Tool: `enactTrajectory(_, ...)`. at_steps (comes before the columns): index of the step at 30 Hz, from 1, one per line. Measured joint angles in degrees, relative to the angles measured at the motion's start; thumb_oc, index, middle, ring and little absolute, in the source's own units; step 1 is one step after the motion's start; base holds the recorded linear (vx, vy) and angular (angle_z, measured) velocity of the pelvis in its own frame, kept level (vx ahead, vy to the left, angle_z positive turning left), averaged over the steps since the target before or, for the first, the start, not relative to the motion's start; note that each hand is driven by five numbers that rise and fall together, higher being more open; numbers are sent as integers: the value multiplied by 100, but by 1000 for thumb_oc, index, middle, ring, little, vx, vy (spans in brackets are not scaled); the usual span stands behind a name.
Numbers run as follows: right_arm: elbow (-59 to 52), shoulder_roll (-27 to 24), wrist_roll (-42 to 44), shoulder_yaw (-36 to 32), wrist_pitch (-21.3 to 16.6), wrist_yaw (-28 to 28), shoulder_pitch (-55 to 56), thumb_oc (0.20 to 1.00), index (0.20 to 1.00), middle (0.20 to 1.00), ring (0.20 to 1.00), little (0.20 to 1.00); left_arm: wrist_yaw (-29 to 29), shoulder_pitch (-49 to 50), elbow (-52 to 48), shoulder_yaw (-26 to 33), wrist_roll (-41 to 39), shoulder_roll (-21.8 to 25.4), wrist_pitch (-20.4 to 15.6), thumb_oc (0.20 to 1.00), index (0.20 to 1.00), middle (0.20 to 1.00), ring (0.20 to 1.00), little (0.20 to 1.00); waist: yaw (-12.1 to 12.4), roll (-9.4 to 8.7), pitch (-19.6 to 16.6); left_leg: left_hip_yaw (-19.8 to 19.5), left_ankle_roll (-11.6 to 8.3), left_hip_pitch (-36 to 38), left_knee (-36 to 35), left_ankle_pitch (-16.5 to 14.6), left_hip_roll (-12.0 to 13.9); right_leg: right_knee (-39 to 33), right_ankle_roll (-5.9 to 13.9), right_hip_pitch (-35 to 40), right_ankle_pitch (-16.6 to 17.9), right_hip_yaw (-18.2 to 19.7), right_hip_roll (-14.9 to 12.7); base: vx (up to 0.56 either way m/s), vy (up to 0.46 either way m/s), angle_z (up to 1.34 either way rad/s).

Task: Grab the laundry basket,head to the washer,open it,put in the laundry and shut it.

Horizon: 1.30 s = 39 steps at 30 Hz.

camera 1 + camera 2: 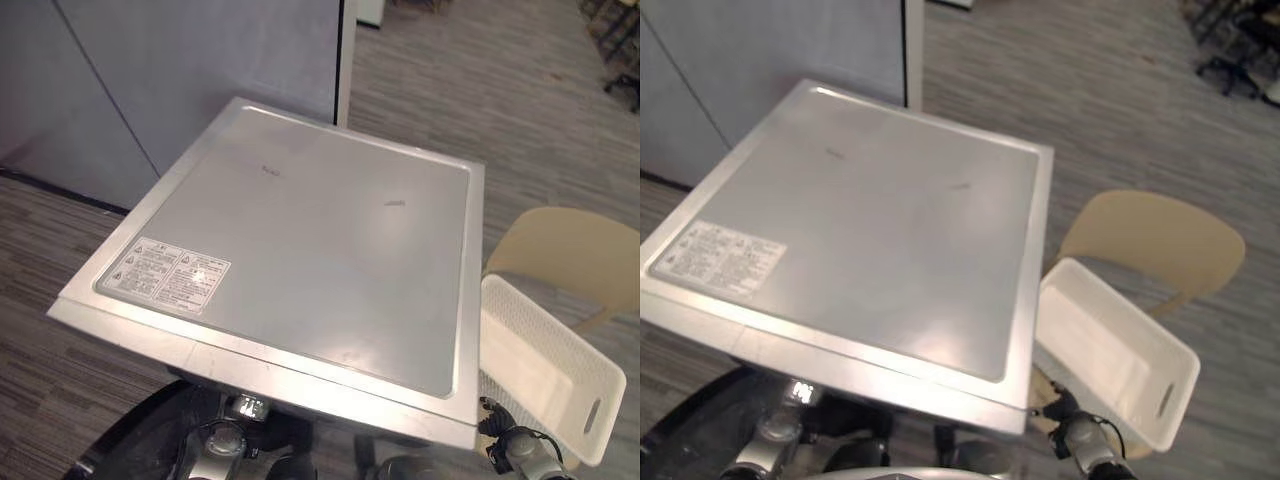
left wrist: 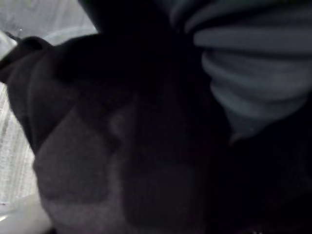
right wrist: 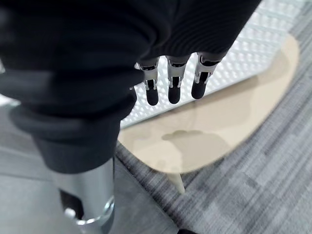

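The robot stands at the silver-grey, flat-topped metal washer point(image 1: 300, 250), which has a white warning sticker point(image 1: 166, 272) on its lid corner. By my judgement the loading step is in hand: the white perforated plastic laundry basket point(image 1: 545, 365) sits on the beige plastic chair point(image 1: 1160, 240) just beside the washer's right side, and looks empty in both eye views.

In the left wrist view, dark grey cloth point(image 2: 112, 161) lies right against the camera, with pale ribbed material above it. Whether the left hand grips this cloth I cannot tell, as its fingers are hidden. The cloth is probably the laundry, though where it sits relative to the washer's drum is not clear.

The right hand point(image 3: 170, 85) hangs over the basket and chair seat, its fingers point(image 3: 152, 92) straight and relaxed, grasping nothing.

The next move likely calls for pushing the cloth fully inside the washer, drawing the left hand out, then swinging the door shut. The door itself stands open, sticking out at the washer's front left.
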Motion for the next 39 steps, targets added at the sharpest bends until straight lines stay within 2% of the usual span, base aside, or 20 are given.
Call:
enactTrajectory(1, -22, 61, 1, 18, -30, 0, -190, 1000, 1000, 1000, 1000, 1000, -13, 11, 62, -42, -13, -23, 81, 200, 200, 200, 200, 200, 84, 14, 44, 435, 181, 38, 8, -63, -44, 125, 46, -194, -11, -438, -283, -99, 123, -146)
enactTrajectory(4, -105, 127, 2, 27, -45, 3, -177, 1000, 1000, 1000, 1000, 1000, -20, 21, 114, -77, -10, -105, 82, 200, 200, 200, 200, 200, 33, 115, 142, 600, 285, 104, -6, -103, -108, 256, 148, -134, 51, -1133, -786, -55, 77, -54)
enactTrajectory(6, -101, 173, 4, 20, -46, 3, -31, 1000, 1000, 1000, 1000, 1000, -4, 37, 107, -76, -8, -86, 82, 200, 200, 200, 200, 200, 67, 122, 164, 634, 286, 248, -113, -84, -91, 416, 287, 77, -38, -1171, -834, -41, 6, -22)
enactTrajectory(7, -107, 241, 7, 11, -58, 0, -4, 1000, 1000, 1000, 1000, 1000, 39, 165, -2, -24, -10, -8, 82, 200, 200, 200, 200, 200, 163, 74, 147, 834, 235, 340, -241, -33, -84, 363, 374, 102, -135, -1156, -846, -33, -14, -54)
enactTrajectory(8, -108, 238, 7, -6, -89, -1, -41, 1000, 1000, 1000, 1000, 1000, 48, 185, -30, 28, -10, 5, 79, 200, 200, 200, 200, 200, 203, 36, 131, 860, 206, 326, -272, -77, -65, 237, 346, 95, -157, -1113, -845, -98, -70, -55)
enactTrajectory(11, -121, 180, 96, -28, -100, -18, -29, 1000, 1000, 1000, 1000, 1000, 107, 145, -139, 48, -18, 29, 75, 200, 200, 200, 200, 200, 116, 175, 163, 817, 52, 75, -158, 11, 86, 222, 325, -106, -127, -1034, -626, -245, -75, -4)
enactTrajectory(13, -111, 176, 218, -13, -100, -99, -140, 1000, 1000, 1000, 1000, 1000, 175, -12, -459, 9, -29, 123, -36, 200, 200, 200, 200, 200, 178, 199, 262, 833, -2, -774, 440, -18, 157, 888, 127, -990, -256, -946, -590, -375, -102, -3)
enactTrajectory(14, -73, 186, 243, -10, -98, -126, -236, 1000, 1000, 1000, 1000, 1000, 211, -173, -476, -13, -41, 124, -54, 200, 200, 200, 200, 200, 159, 238, 339, 789, 7, -1122, 699, 33, 185, 1230, 106, -1318, -223, -959, -531, -430, -138, 17)
enactTrajectory(16, 11, 196, 392, -7, -111, -158, -508, 1000, 1000, 1000, 1000, 1000, 298, -653, -553, -124, -180, 197, -159, 200, 200, 200, 200, 200, 83, 196, 538, 577, -14, -1992, 1549, -55, 188, 2177, -4, -2149, -463, -954, -598, -109, -66, 47)
enactTrajectory(17, 14, 187, 442, -19, -90, -187, -652, 1000, 1000, 1000, 1000, 1000, 335, -1015, -562, -137, -250, 204, -186, 200, 200, 200, 200, 200, 53, 186, 676, 505, -35, -2351, 1915, -321, 225, 2564, -138, -2489, -773, -1043, -695, -96, -97, 44)
enactTrajectory(18, 1, 196, 453, -17, -86, -221, -754, 1000, 1000, 1000, 1000, 1000, 341, -1183, -558, -141, -251, 206, -182, 200, 200, 200, 200, 200, 38, 166, 766, 452, -68, -2468, 2056, -419, 235, 2754, -125, -2601, -882, -1059, -658, -134, -119, 34)
enactTrajectory(19, -68, 170, 466, 10, -107, -319, -854, 1000, 1000, 1000, 1000, 1000, 427, -1368, -693, -193, -252, 205, -217, 200, 200, 200, 200, 200, 40, 139, 794, 262, -185, -2982, 2801, -527, 287, 3465, -119, -2984, -1018, -1070, -608, -152, -82, 24)
enactTrajectory(20, -76, 145, 474, 6, -141, -381, -892, 1000, 1000, 1000, 1000, 1000, 458, -1488, -825, -197, -253, 217, -258, 200, 200, 200, 200, 200, 27, 117, 835, 204, -175, -3231, 3301, -836, 350, 3770, -289, -3170, -1327, -1140, -708, -85, -47, 19)
enactTrajectory(22, -125, 151, 617, 9, -167, -450, -1001, 1000, 1000, 1000, 1000, 1000, 556, -1734, -932, -211, -252, 261, -325, 200, 200, 200, 200, 200, 50, 7, 846, 54, -236, -3766, 3828, -1017, 385, 4301, -335, -3676, -1476, -1147, -647, -118, -73, 10)
enactTrajectory(25, -205, 81, 691, 30, -188, -558, -1040, 1000, 1000, 1000, 1000, 1000, 649, -2053, -960, -211, -250, 314, -328, 200, 200, 200, 200, 200, 36, -46, 844, -135, -277, -4747, 4786, -1190, 438, 5214, -527, -4591, -1702, -1203, -655, -74, -36, 3)
enactTrajectory(29, -255, 60, 847, 170, -192, -640, -1175, 1000, 1000, 1000, 1000, 1000, 908, -2420, -947, -276, -235, 363, -290, 200, 200, 200, 200, 200, 12, -123, 879, -288, -311, -5484, 5485, -1306, 459, 5953, -634, -5296, -1855, -1269, -691, -56, -31, 5)
enactTrajectory(32, -275, -1, 864, 220, -255, -740, -1357, 1000, 1000, 1000, 1000, 1000, 1156, -3081, -879, -498, -203, 576, -267, 200, 200, 200, 200, 200, 3, -141, 875, -427, -208, -6313, 6141, -1533, 519, 6480, -731, -6010, -1923, -1405, -733, -30, -33, 3)
enactTrajectory(35, -371, -33, 1036, 401, -274, -753, -1456, 1000, 1000, 1000, 1000, 1000, 1335, -4019, -424, -872, -180, 839, -154, 200, 200, 200, 200, 200, -154, -174, 863, -416, -215, -6846, 6248, -1542, 504, 6664, -729, -6514, -1925, -1406, -796, -21, -25, 21)
enactTrajectory(37, -561, -130, 1083, 510, -353, -752, -1439, 1000, 1000, 1000, 1000, 1000, 1456, -4805, 138, -1247, -177, 1094, -108, 200, 200, 200, 200, 200, -299, -175, 850, -389, -45, -7067, 6844, -1889, 474, 6832, -729, -6753, -1925, -1400, -867, 0, 1, 1)
enactTrajectory(39, -790, -212, 1101, 569, -472, -747, -1396, 1000, 1000, 1000, 1000, 1000, 1501, -5326, 229, -1331, -132, 1374, -110, 200, 200, 200, 200, 200, -416, -173, 832, -391, -120, -7252, 6867, -1856, 496, 6971, -646, -6982, -1915, -1360, -859, 10, 4, -12)
